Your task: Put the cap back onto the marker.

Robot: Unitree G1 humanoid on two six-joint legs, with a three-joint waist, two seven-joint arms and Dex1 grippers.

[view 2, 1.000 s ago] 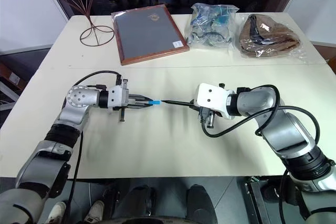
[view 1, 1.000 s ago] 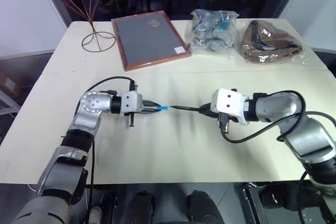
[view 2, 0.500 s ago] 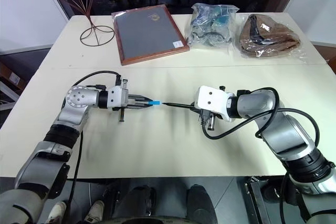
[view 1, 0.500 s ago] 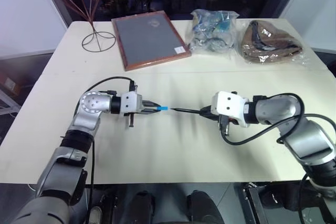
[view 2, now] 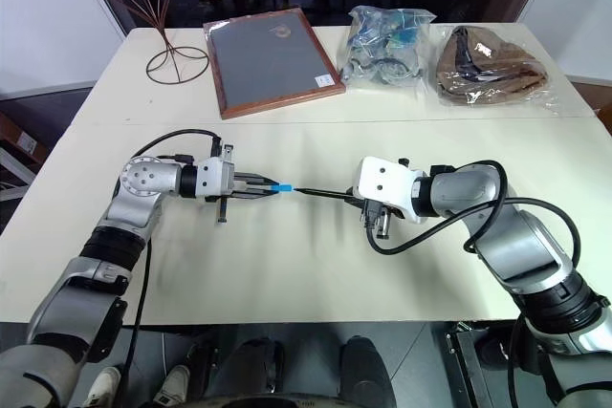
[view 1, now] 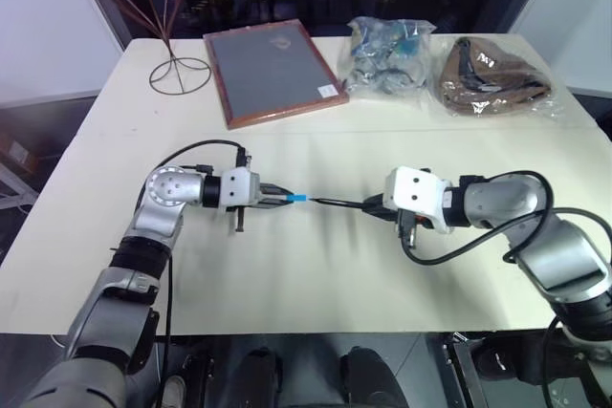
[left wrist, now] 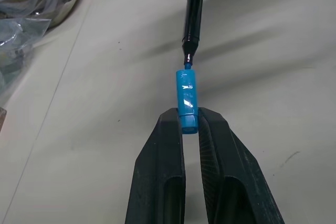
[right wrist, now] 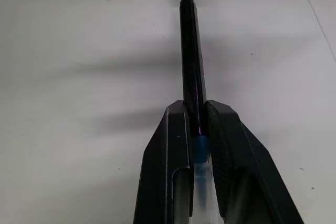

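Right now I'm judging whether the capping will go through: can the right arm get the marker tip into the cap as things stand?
Probably yes. The right gripper holds the marker with its tip right at the mouth of the cap, which the left gripper holds roughly in line; nothing lies between them.

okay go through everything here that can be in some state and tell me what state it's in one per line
cap: off the marker, pinched in left gripper, open end at the marker's tip
marker: uncapped, clamped in right gripper, tip at the cap's mouth
left gripper: shut on cap
right gripper: shut on marker
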